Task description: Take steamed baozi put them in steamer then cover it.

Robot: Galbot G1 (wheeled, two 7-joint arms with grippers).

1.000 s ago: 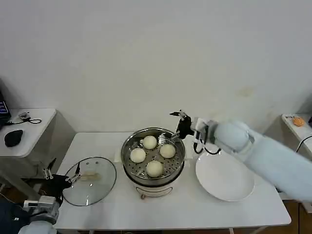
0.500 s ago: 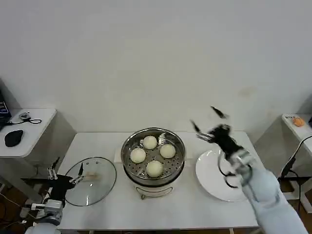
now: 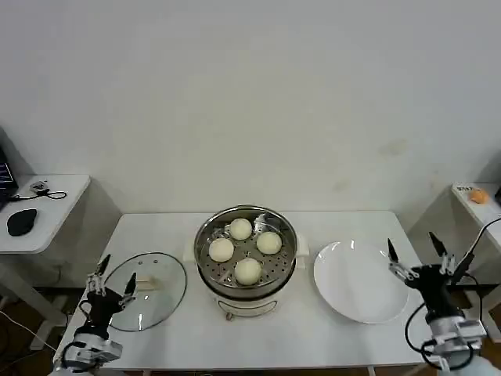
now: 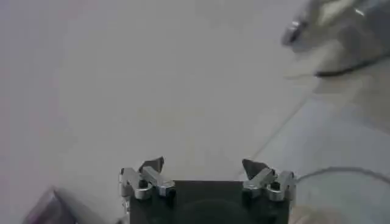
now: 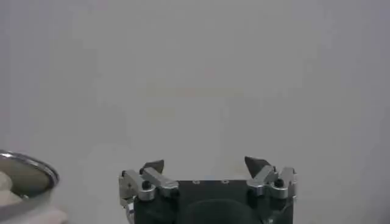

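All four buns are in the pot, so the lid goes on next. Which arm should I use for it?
Left, I'd say. The left pincer is open right beside the cover, which lies flat left of the steamer. The right pincer, also open, sits beyond the white plate, across the steamer from it.

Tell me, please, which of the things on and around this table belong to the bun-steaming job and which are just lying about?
Belonging to the job:
- four cream-white round buns, all in the pot
- shiny stainless-steel steamer pot
- round transparent glass lid, flat on the table

Lying about:
- flat white plate
- black mouse on the side table
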